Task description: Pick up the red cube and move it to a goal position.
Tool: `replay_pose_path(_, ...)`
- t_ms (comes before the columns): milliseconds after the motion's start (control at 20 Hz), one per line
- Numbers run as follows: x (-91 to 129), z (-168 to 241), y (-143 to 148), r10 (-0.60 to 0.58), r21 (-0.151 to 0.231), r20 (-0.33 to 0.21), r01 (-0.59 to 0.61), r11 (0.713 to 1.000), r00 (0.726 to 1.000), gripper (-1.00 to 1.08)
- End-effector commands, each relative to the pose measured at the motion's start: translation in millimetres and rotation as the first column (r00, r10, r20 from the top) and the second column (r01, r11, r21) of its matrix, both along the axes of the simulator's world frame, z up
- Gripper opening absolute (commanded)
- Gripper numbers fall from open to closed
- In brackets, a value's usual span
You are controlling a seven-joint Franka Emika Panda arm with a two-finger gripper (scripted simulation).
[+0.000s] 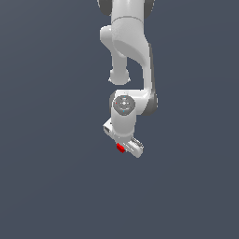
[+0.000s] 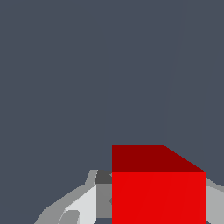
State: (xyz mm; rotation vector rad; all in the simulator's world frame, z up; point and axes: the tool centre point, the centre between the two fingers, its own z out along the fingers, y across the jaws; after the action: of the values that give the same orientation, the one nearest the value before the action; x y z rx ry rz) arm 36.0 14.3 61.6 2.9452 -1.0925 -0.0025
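Clamping the red cube (image 2: 158, 197) between its jaws, the gripper (image 1: 125, 146) keeps it secure for carrying toward the goal.

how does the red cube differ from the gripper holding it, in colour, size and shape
Colour: the red cube is bright red; the gripper is white and grey.
Size: in the exterior view the cube is a small speck and the gripper is far larger.
Shape: the cube is a plain block; the gripper is a body with fingers on both sides of the cube.
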Motion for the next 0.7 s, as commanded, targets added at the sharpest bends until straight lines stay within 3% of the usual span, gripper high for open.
replay_pose_path(0,-4.7,17.8,2.4,0.000,0.000,0.002,0.000,1.000,1.000,-1.00)
replay_pose_path(650,-42.1,147.3,18.2,-0.001,0.001,0.001,0.001,1.000,1.000,-1.00)
